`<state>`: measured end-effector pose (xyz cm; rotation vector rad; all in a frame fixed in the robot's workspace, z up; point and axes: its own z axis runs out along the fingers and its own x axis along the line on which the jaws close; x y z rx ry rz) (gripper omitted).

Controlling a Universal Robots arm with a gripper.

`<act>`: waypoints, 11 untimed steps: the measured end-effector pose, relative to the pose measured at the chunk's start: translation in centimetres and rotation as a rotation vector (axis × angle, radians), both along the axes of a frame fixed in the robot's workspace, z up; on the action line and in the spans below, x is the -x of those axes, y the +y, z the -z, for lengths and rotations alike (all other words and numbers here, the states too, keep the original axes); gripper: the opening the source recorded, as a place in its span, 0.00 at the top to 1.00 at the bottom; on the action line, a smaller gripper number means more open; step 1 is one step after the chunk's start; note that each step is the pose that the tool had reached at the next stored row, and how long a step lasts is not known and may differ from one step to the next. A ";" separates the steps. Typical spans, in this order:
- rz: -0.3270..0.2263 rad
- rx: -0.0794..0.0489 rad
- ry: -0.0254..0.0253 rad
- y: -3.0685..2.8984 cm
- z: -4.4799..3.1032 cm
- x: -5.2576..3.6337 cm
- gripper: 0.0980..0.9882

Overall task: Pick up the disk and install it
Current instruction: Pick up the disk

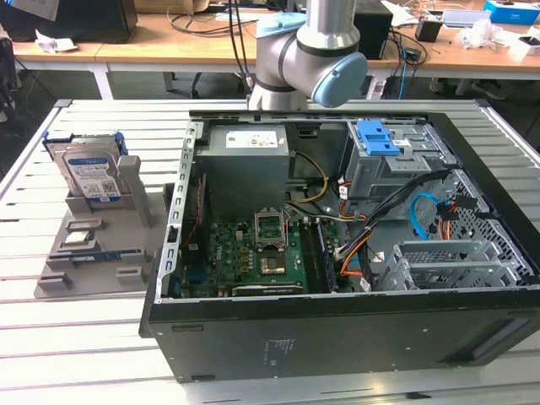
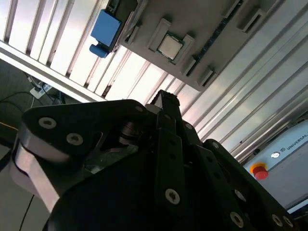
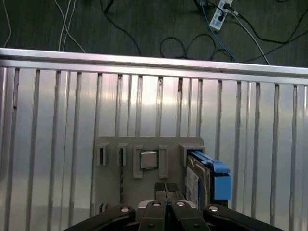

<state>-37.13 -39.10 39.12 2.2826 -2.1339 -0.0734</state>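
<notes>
The pincer [image 3: 165, 187] is hovering over the grey parts holder [image 3: 110, 144], and its two fingertips are sitting pressed together with nothing between them: clenched and empty. The disk [image 1: 91, 171] is standing on edge in a slot of that holder, out at the exterior view's left and well apart from the open computer case [image 1: 337, 337]. In the first wrist view the disk is sitting just beside the pincer's tips, with its blue bracket [image 3: 219, 175] showing along one edge. A processor chip [image 3: 148, 160] is lying in the neighbouring pocket, right by the tips too. The holder is resting on the slatted aluminium surface [image 1: 84, 354]. Inside the case, the grey drive cage [image 1: 384, 164] with its blue latch is sitting towards the far wall.

As for handling, I'm reading the disk as stiff, dense for its size and smooth-faced, so likely slippery, and unforgiving of knocks. The sensible hold looks to be a pinch across its thickness, on the two broad faces near the middle of the exposed upper edge, so it isn't swinging.
</notes>
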 end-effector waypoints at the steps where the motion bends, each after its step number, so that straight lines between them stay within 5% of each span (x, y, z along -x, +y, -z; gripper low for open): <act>1: -0.012 0.000 -0.0001 0.00 0.01 0.00 1.00; 11: -0.118 0.000 -0.0001 0.00 0.00 0.00 1.00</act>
